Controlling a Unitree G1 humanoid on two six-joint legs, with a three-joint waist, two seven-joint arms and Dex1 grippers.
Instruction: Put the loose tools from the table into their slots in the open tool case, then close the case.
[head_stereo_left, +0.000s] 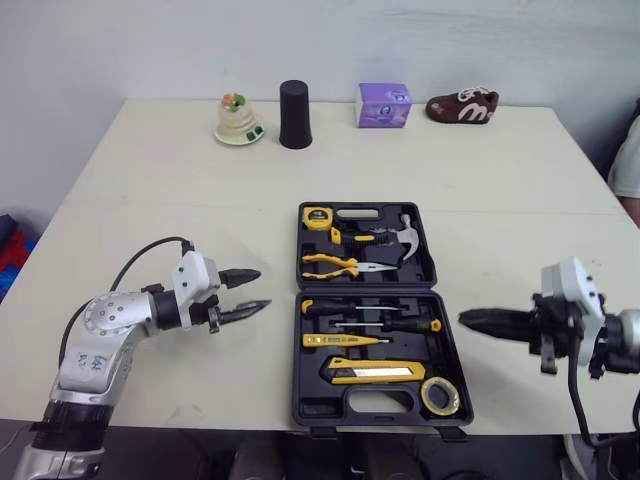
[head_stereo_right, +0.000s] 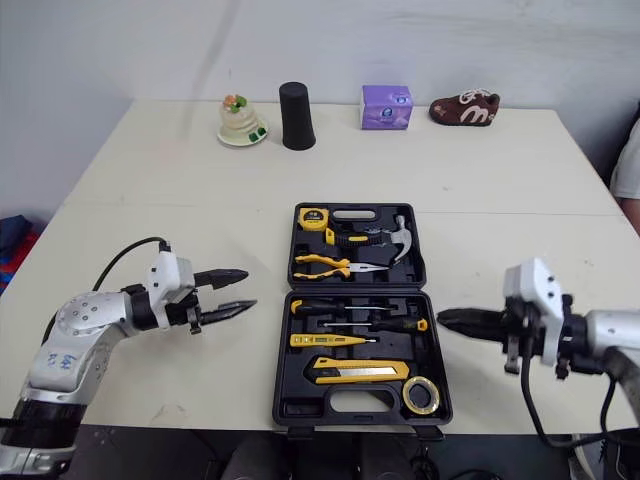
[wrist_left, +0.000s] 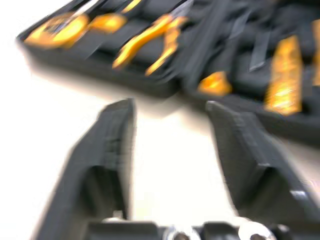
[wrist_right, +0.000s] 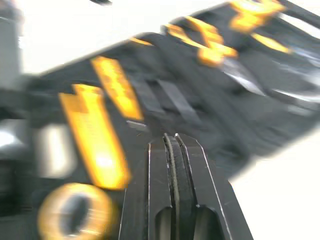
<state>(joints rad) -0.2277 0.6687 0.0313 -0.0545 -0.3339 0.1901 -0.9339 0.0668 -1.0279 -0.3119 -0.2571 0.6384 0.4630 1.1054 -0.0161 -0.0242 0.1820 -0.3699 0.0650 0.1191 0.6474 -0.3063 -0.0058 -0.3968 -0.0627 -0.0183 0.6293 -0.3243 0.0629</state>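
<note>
Since the head view shows the black plastic tool case (head_stereo_left: 305, 410) lying open on the cream table (head_stereo_left: 150, 180) with its slots filled, closing looks like the step in hand. The left gripper (head_stereo_left: 262, 288) hangs just left of the case and the right gripper (head_stereo_left: 470, 320) just right of it. In the left wrist view, the jaws stand wide, facing the case wall. In the right wrist view, the jaws are pressed together over the tray. Next, one half likely needs lifting and folding over the hinge.
</note>
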